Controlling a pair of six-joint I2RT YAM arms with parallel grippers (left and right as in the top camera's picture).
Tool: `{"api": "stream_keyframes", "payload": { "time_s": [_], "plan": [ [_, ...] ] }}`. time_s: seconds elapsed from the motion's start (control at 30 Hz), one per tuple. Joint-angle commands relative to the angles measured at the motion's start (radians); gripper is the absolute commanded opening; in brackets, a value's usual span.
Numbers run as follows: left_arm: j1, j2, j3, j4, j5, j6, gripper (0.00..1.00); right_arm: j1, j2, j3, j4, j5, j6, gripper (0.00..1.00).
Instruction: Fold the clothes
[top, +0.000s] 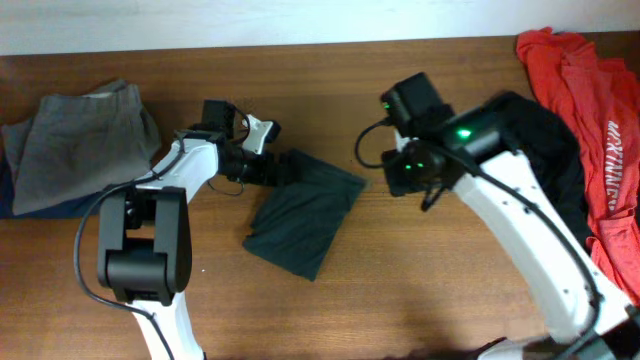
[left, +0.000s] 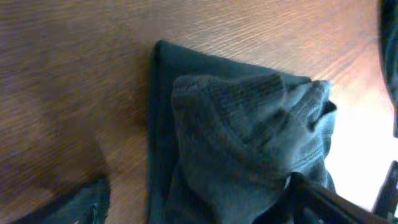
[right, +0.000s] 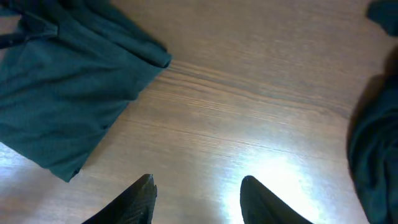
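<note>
Two robot arms at a folded black T-shirt on a wooden table

One black T-shirt (top: 305, 215) lies folded into a slanted rectangle in the middle of the table. It is flat except at its far left corner, where the cloth is bunched up. The left gripper (top: 278, 168) sits at that corner, fingers (left: 326, 200) spread wide either side of the bunch, not clamped on it. The right gripper (right: 198, 180) hovers to the right of the shirt, fingers apart over bare wood, holding nothing.

The cloth looks soft, light and limp. Lifted by one layer it would likely sag open, so a pinch through all layers at a corner seems safest.

The table (top: 420, 300) is smooth brown wood. Grey trousers (top: 85, 130) lie far left and a red shirt (top: 590, 110) far right, with a dark garment (top: 545, 130) beside it.
</note>
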Motion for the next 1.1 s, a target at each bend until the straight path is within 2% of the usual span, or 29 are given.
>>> {"api": "stream_keyframes", "payload": {
  "time_s": [0.0, 0.07, 0.13, 0.2, 0.23, 0.3, 0.5, 0.57, 0.67, 0.87, 0.97, 1.07],
  "plan": [
    [-0.033, 0.108, -0.005, -0.006, 0.016, 0.017, 0.73, -0.041, -0.062, 0.01, -0.019, 0.02, 0.008, 0.49],
    [-0.04, 0.13, -0.005, -0.002, 0.015, 0.017, 0.56, -0.064, -0.082, 0.01, -0.04, 0.02, 0.008, 0.49],
    [-0.041, 0.132, -0.005, 0.013, 0.015, 0.017, 0.47, -0.08, -0.09, 0.01, -0.055, 0.02, 0.008, 0.49],
    [-0.04, 0.132, -0.002, 0.024, 0.009, 0.017, 0.29, -0.096, -0.095, 0.01, -0.069, 0.02, 0.008, 0.49],
    [-0.038, 0.132, 0.0, 0.029, -0.009, 0.017, 0.13, -0.106, -0.095, 0.01, -0.078, 0.02, 0.008, 0.49],
    [-0.028, 0.132, 0.015, 0.025, -0.023, 0.017, 0.01, -0.108, -0.096, 0.01, -0.083, 0.021, 0.008, 0.49],
    [0.034, 0.087, 0.111, -0.072, -0.023, 0.064, 0.01, -0.108, -0.098, 0.01, -0.085, 0.028, 0.008, 0.49],
    [0.059, 0.043, 0.138, -0.123, -0.07, 0.066, 0.0, -0.108, -0.098, 0.01, -0.089, 0.028, 0.008, 0.49],
    [0.117, -0.098, 0.164, -0.204, -0.232, 0.069, 0.0, -0.108, -0.098, 0.01, -0.09, 0.027, 0.008, 0.49],
    [0.203, -0.33, 0.167, -0.214, -0.38, 0.068, 0.01, -0.108, -0.1, 0.01, -0.101, 0.028, 0.008, 0.49],
    [0.237, -0.413, 0.168, -0.211, -0.428, 0.069, 0.0, -0.108, -0.1, 0.01, -0.101, 0.027, 0.008, 0.49],
    [0.274, -0.479, 0.173, -0.192, -0.538, 0.069, 0.0, -0.108, -0.1, 0.01, -0.101, 0.027, 0.008, 0.49]
  ]
}}
